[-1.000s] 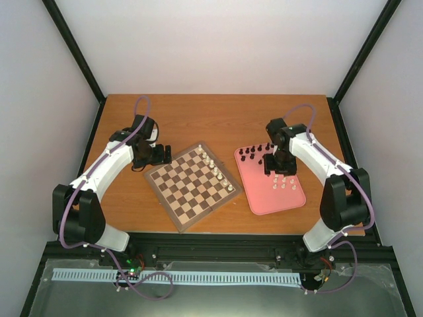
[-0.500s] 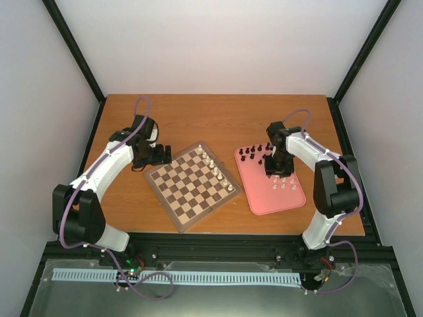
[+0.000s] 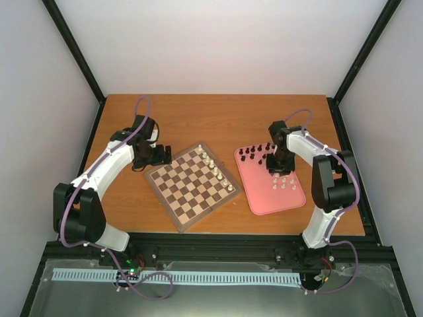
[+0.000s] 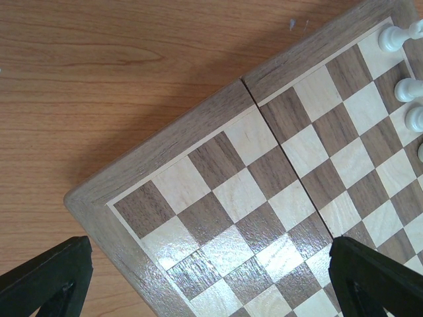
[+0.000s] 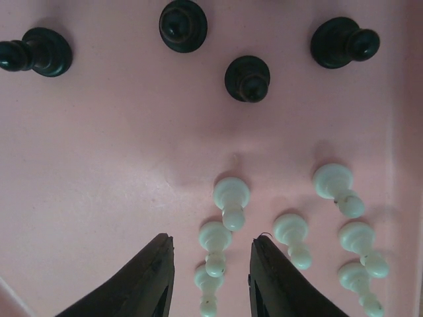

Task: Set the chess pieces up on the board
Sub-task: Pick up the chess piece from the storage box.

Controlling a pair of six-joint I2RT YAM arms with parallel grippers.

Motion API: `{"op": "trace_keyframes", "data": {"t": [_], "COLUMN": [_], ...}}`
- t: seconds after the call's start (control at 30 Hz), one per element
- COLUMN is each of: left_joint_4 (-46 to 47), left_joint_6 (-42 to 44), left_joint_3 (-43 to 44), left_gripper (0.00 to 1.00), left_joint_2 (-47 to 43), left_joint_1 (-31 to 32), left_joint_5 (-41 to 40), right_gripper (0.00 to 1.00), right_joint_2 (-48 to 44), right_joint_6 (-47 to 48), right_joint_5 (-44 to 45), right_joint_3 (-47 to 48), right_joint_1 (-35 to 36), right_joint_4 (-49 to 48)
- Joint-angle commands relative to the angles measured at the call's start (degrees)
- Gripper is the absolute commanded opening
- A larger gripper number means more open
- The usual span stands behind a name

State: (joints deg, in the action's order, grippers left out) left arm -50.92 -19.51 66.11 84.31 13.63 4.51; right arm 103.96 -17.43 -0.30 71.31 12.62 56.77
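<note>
Right wrist view: the right gripper (image 5: 213,246) has its jaws part-way apart, straddling a white pawn (image 5: 215,232) without touching it on the pink tray (image 5: 99,165), seemingly lined up for pickup. Far left, the left gripper (image 4: 211,284) hangs empty and spread wide over the board (image 3: 192,188), at its left corner.

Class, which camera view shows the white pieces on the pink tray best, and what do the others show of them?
The right wrist view: the white pieces on the pink tray appear large and separate, some between the right hand's fingers. The top external view shows only tiny pale dots; the left wrist view shows none.
</note>
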Motion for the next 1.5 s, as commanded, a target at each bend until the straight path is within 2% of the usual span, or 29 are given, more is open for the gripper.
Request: {"op": "trace_keyframes", "data": {"t": [0.0,0.6,1.0,1.07,1.47], "left_joint_4": [-0.2,-0.4,-0.5,-0.5,-0.3], "left_joint_6": [0.9,0.9,0.9,0.9,0.8], "left_joint_3": [0.8,1.0,0.8,0.8,0.9], "left_gripper": [1.00,1.00,1.00,1.00,1.00], "left_joint_2": [0.6,0.6,0.2,0.1,-0.1], "left_joint_1": [0.3,0.2,0.3,0.3,0.3], "left_joint_5": [-0.2,-0.5,-0.7,-0.8,-0.5], "right_gripper": [0.32,0.26,0.09,0.03,0.03], "right_joint_2": [0.3,2.2,2.5,2.5,-3.8], "right_joint_6": [-0.6,-0.6,-0.7,-0.6,-1.3], "right_joint_5": [1.0,1.7,1.0,1.3,0.7], "right_joint_3": [0.9,1.5,0.2,0.2,4.1], "right_joint_1": [-0.7,-1.2,-1.3,-1.3,-0.8], "right_joint_4": [-1.2,-1.6,-2.1,-2.0,1.9]}}
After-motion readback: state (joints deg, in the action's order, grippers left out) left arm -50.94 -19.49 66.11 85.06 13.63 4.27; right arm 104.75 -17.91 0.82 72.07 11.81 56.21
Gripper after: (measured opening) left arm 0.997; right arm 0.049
